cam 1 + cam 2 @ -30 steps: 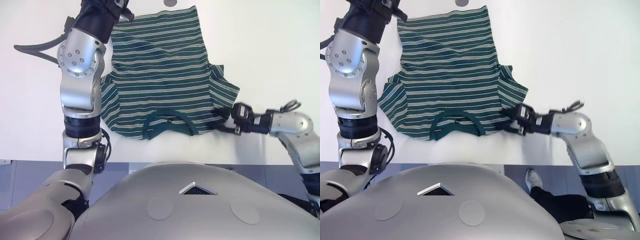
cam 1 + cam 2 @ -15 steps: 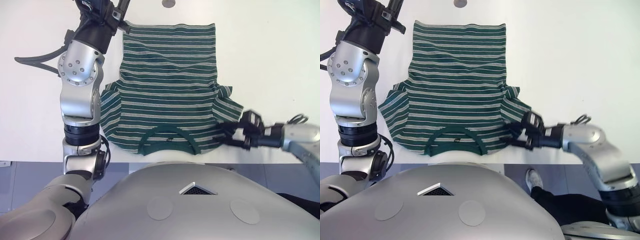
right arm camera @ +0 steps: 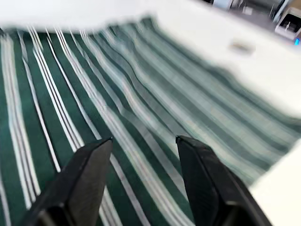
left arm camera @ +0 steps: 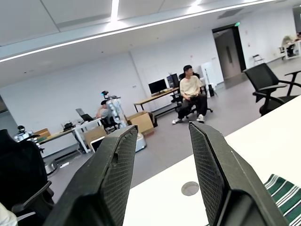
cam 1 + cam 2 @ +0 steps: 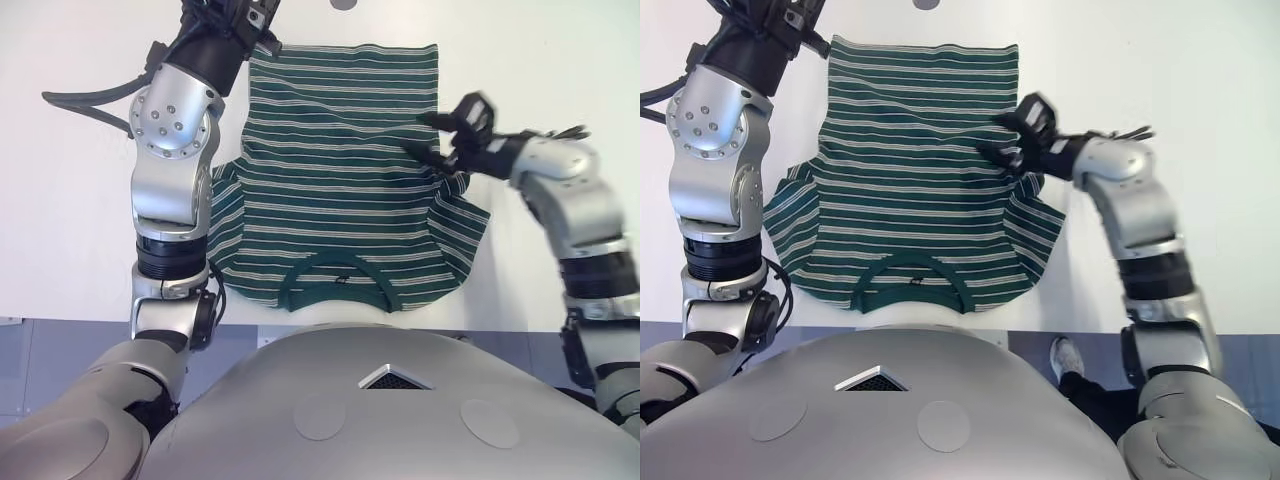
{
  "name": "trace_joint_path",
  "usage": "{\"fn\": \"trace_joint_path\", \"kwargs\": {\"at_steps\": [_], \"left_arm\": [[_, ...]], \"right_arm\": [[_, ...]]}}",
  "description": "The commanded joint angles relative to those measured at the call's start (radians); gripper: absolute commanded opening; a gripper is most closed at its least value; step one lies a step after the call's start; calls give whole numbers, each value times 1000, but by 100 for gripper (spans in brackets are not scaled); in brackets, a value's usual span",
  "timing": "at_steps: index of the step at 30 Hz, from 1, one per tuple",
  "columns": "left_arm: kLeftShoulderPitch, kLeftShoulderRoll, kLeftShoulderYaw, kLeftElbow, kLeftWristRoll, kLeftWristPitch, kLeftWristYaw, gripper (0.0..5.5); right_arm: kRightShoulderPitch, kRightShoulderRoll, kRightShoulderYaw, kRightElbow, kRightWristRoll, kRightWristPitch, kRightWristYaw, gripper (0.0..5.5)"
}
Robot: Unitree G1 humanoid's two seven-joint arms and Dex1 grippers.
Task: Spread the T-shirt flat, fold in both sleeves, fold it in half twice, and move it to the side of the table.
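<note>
Spreading appears nearly complete, so with the left gripper and right gripper jaws both apart and empty, you next need to pinch the T-shirt's right sleeve and fold it inward.

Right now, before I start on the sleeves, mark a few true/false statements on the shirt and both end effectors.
1. The shirt lies with its collar toward the robot. True.
2. Both sleeves are folded in. False: each sticks out to its side.
3. The right end effector is open over the shirt's right side. True.
4. The left end effector is shut on the collar. False: it is open and empty, by the far left hem corner.
</note>
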Motion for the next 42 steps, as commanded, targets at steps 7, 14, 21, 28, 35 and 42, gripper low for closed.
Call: {"fn": "trace_joint_path", "kwargs": {"at_steps": [7, 14, 21, 28, 35, 42], "left_arm": [[-13, -7, -19, 6, 3, 38, -21, 200], [50, 102, -69, -13, 38, 111, -122, 200], [212, 280, -158, -14, 105, 217, -261, 200], [262, 322, -288, 119, 219, 192, -295, 200], [244, 340, -293, 229, 292, 153, -276, 200], [262, 411, -283, 95, 283, 211, -388, 200]], "right_arm": [[-227, 105, -19, 487, -146, -51, -145, 254], [-178, 92, -117, 174, -31, -103, -40, 254], [-178, 89, -288, -54, 47, -43, -132, 254], [-158, 127, -259, -232, 82, 51, -164, 254], [-134, 137, -251, -262, 82, 72, -172, 254], [-136, 142, -259, -245, 73, 53, -184, 254]]}}
